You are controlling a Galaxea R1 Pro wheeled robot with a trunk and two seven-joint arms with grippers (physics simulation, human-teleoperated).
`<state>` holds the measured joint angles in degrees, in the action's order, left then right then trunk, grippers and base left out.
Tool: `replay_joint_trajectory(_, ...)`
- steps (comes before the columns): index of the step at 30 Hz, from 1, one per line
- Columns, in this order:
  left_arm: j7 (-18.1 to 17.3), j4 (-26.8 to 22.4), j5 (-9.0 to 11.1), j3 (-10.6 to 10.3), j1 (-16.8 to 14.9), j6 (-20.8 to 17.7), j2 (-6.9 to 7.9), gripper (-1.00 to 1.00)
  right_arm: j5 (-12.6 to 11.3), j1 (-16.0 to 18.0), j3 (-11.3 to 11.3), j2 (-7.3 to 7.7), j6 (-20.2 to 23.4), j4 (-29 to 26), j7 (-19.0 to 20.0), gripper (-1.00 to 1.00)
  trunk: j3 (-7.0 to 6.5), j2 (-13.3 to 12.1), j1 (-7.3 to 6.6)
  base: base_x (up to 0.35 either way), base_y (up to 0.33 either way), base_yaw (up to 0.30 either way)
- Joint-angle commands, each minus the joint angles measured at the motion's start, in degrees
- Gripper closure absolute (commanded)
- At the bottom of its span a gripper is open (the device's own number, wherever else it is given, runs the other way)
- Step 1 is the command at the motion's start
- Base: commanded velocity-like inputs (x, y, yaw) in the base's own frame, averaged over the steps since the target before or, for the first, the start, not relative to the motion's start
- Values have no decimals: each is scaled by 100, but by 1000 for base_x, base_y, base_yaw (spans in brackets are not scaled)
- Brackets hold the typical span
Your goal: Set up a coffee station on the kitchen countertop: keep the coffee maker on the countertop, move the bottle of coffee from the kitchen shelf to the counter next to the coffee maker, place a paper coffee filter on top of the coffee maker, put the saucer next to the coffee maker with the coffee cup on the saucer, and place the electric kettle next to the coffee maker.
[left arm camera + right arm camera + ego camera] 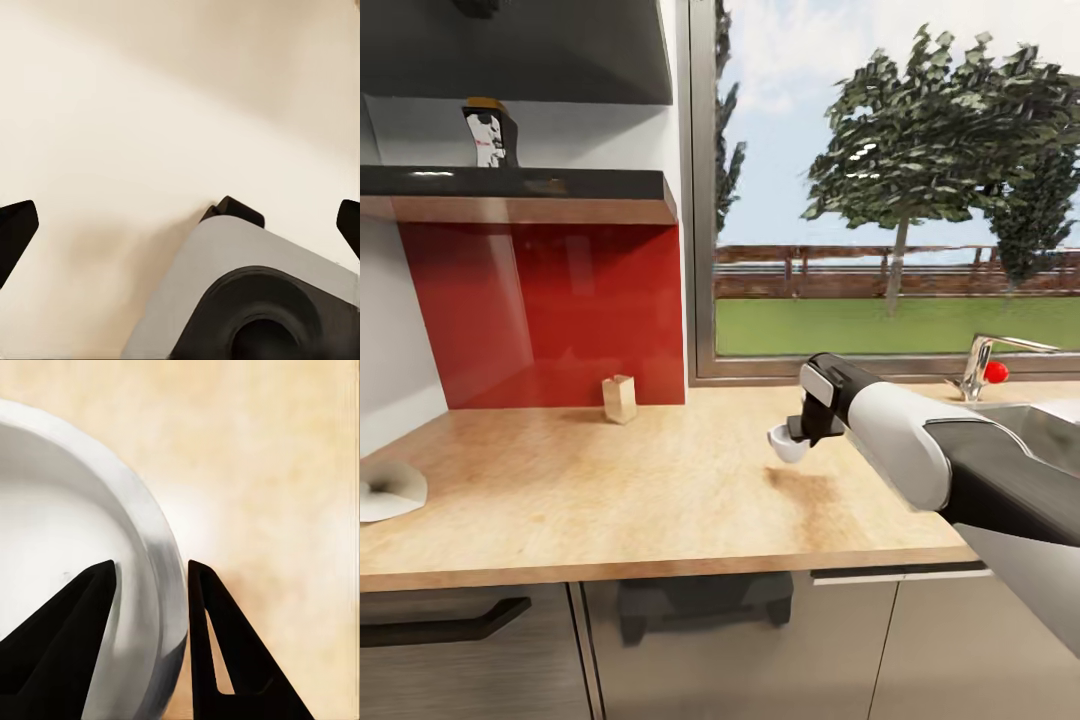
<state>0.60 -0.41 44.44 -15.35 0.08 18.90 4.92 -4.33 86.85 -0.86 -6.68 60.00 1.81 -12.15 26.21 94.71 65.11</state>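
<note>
1. Overhead, the countertop (660, 480) is stretching beneath the right gripper (792, 440), which is carrying the coffee cup (788, 447) just above it.
2. Small, stiff and likely breakable, the cup is being pinched at its rim (161, 585), one finger inside, one outside.
3. Left gripper (180, 225) is hanging wide open, empty.

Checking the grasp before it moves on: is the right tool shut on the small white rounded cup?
Yes: right tool clamps the white rounded cup rim.
</note>
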Motion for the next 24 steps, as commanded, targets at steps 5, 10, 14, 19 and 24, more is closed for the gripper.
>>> replay_joint_trajectory(5,6,-36,49,-25,0,-150,-61,-100,-53,7,-12,63,0,8,183,100,-85,-199,-111,0,0,0)
replay_joint_trajectory(10,5,-58,33,-44,0,-141,-254,-100,-50,7,4,88,0,5,223,100,-175,-399,-220,0,0,0)
replay_joint_trajectory(14,2,-75,37,-42,0,-138,-293,-100,-50,7,11,130,0,4,211,100,-249,-560,-308,0,0,0)
replay_joint_trajectory(19,2,-93,56,-40,0,-135,-305,-100,-50,7,14,230,0,4,205,100,-370,-760,-418,0,0,0)
replay_joint_trajectory(24,1,-99,80,-38,0,-123,-308,-100,-38,7,16,285,0,3,203,100,-495,-961,-528,0,0,-24)
